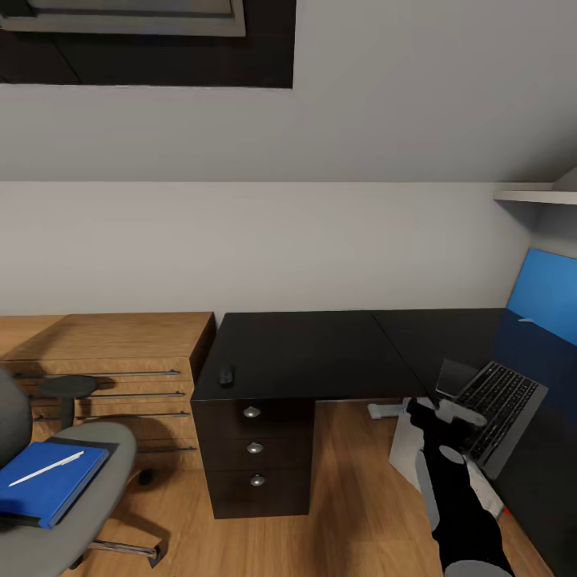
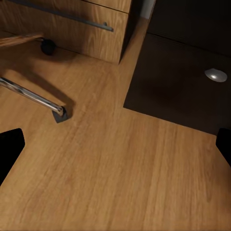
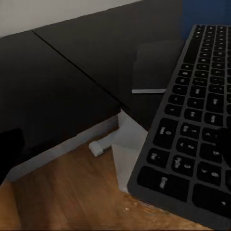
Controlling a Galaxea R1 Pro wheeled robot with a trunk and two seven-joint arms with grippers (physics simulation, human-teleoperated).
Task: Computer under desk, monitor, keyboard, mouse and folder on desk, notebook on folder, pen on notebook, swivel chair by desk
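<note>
Black right gripper (image 1: 463, 417) open over the near edge of the keyboard (image 1: 498, 410), which rests on the right wing of the desk (image 1: 320, 353) — in the right wrist view one dark finger (image 3: 225, 149) pressed over the keys (image 3: 192, 120), the board's corner hanging past the desk's inner edge. Under that corner, the pale grey top of the computer (image 3: 126, 144) down on the wooden floor (image 3: 72, 192), tucked beneath the desktop. Thin grey notebook (image 3: 156, 67) flat on the desk just beyond the keyboard, touching nothing else.

Further out, small black mouse (image 1: 227, 374) alone near the desk's left front edge, above the three drawers with round silver knobs (image 1: 252, 413). Blue panel (image 1: 545, 292) against the wall at the far right.

Left gripper (image 2: 115, 149) spread wide open and empty, fingertips (image 2: 10, 144) at the edges of its wrist view, over bare floor beside the drawer front and a chrome chair leg (image 2: 33, 96).

At the left — grey swivel chair (image 1: 96, 481) standing well apart from the desk, before the light wooden cabinet (image 1: 112, 361); blue folder (image 1: 48, 481) lying on the seat, white pen (image 1: 46, 468) across it.
</note>
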